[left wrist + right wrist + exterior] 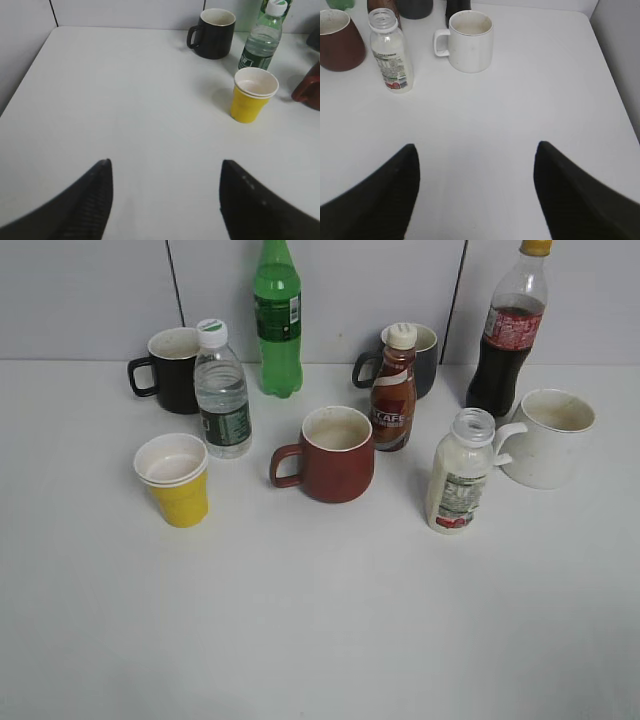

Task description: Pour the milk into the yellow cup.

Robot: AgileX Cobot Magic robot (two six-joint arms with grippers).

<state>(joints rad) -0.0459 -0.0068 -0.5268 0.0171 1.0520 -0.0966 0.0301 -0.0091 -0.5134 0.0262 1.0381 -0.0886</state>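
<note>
White table (320, 640): capless milk (458, 480) bottle upright, yellow cup (176, 480) empty.

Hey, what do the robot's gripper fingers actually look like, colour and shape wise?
Only the fingers show, in the wrist views. The left gripper has two dark fingers with a faint woven, carbon-fibre-like sheen, broad at the base and tapering to rounded tips. The right gripper has matching matte black fingers. No cables, markings or arm links are visible.
</note>
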